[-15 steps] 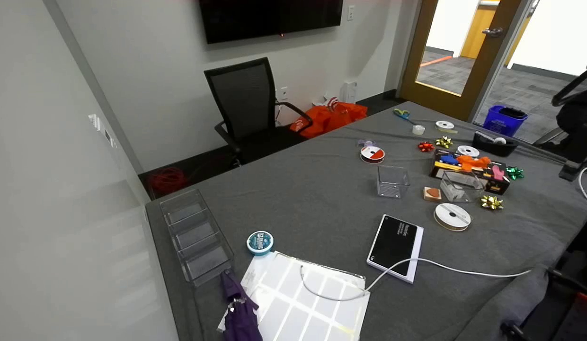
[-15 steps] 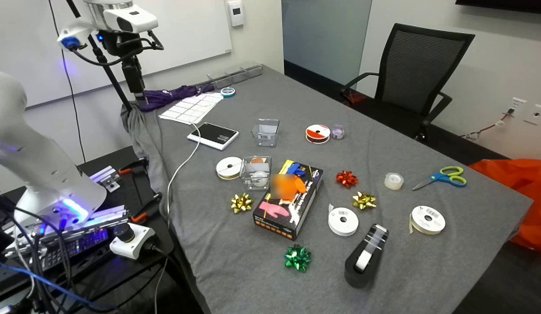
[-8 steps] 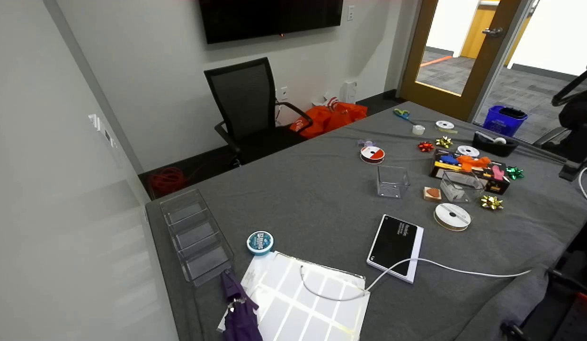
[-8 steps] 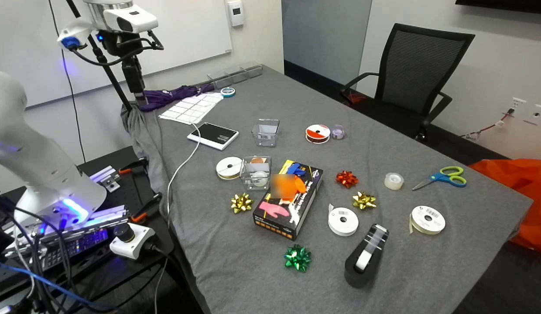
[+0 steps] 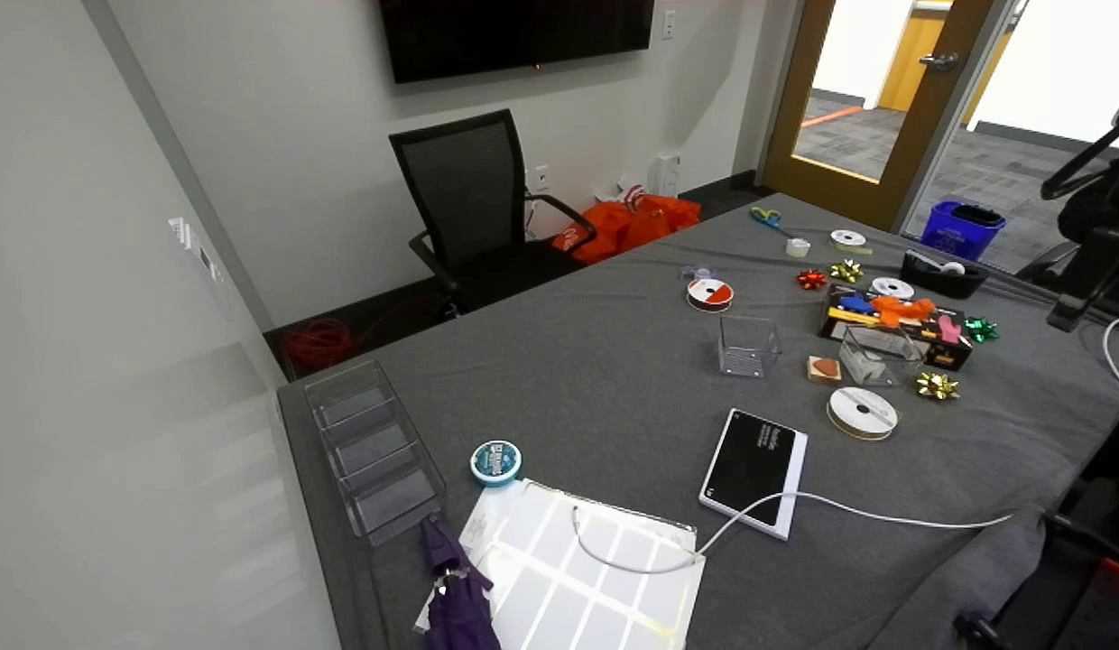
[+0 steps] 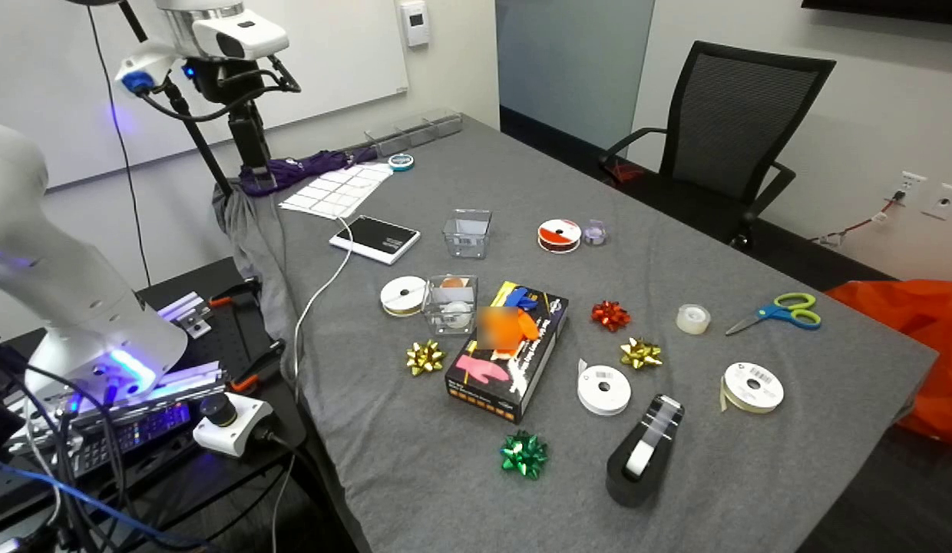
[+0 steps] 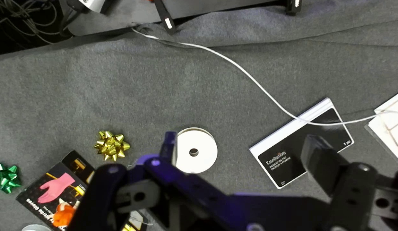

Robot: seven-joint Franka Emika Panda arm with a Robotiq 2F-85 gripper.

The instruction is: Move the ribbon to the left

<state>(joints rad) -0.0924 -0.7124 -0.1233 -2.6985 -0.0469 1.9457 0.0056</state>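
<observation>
Several ribbon spools lie on the grey-covered table. A white-faced spool shows in both exterior views and in the wrist view, where a finger covers its left edge. A red-and-white spool lies farther off, also in an exterior view. Other white spools lie near the tape dispenser. My gripper is open, its fingers wide apart with nothing between them. It hangs above the table's robot-side edge in an exterior view and shows at the right edge of an exterior view.
An ink pad box with a white cable across it lies beside the spool. Clear bins, a glove box, bows, a tape dispenser and scissors stand around.
My arm and gripper have shifted slightly over the table, rightward in an exterior view and leftward at the right edge of an exterior view. The objects on the table have not moved.
</observation>
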